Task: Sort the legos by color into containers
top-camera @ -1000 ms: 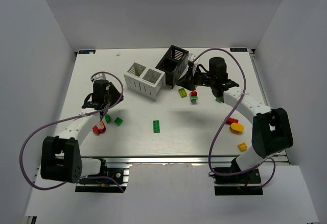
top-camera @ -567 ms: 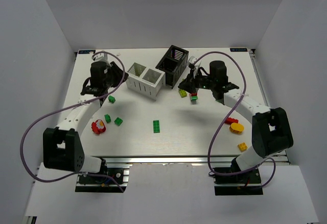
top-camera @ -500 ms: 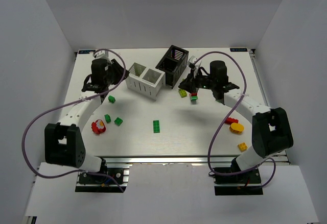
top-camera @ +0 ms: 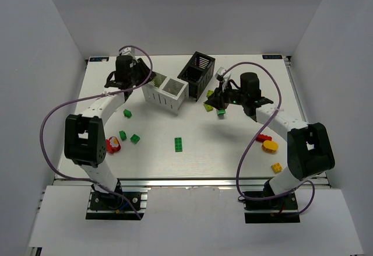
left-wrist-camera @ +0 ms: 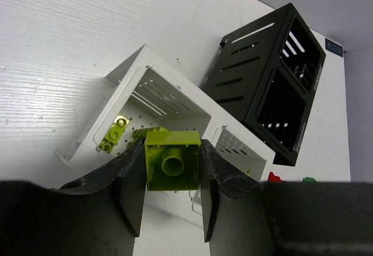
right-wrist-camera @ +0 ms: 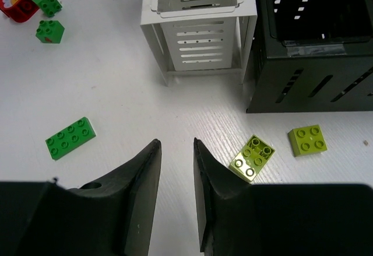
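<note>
My left gripper (left-wrist-camera: 172,151) is shut on a lime green lego (left-wrist-camera: 172,160), seen from its hollow underside. It hangs over the left compartment of the white container (left-wrist-camera: 87,145), where other lime legos (left-wrist-camera: 113,134) lie. The black container (left-wrist-camera: 245,81) stands just behind. From above, the left gripper (top-camera: 140,75) is at the white container's (top-camera: 165,97) left end. My right gripper (right-wrist-camera: 176,145) is open and empty, well above bare table, with two lime legos (right-wrist-camera: 253,158) (right-wrist-camera: 307,140) to its right and a dark green lego (right-wrist-camera: 70,137) to its left.
Loose legos lie about the table: a dark green plate (top-camera: 179,144), small green ones (top-camera: 126,114) (top-camera: 135,139), a red flower piece (top-camera: 112,146), a red one (top-camera: 265,137) and orange-yellow ones (top-camera: 270,146) (top-camera: 276,167). The black container (top-camera: 196,72) stands upright.
The left arm has swung from the front-left legos up to the white container, carrying the lime lego. The right gripper's jaws have widened and it has sunk a little toward the table.
</note>
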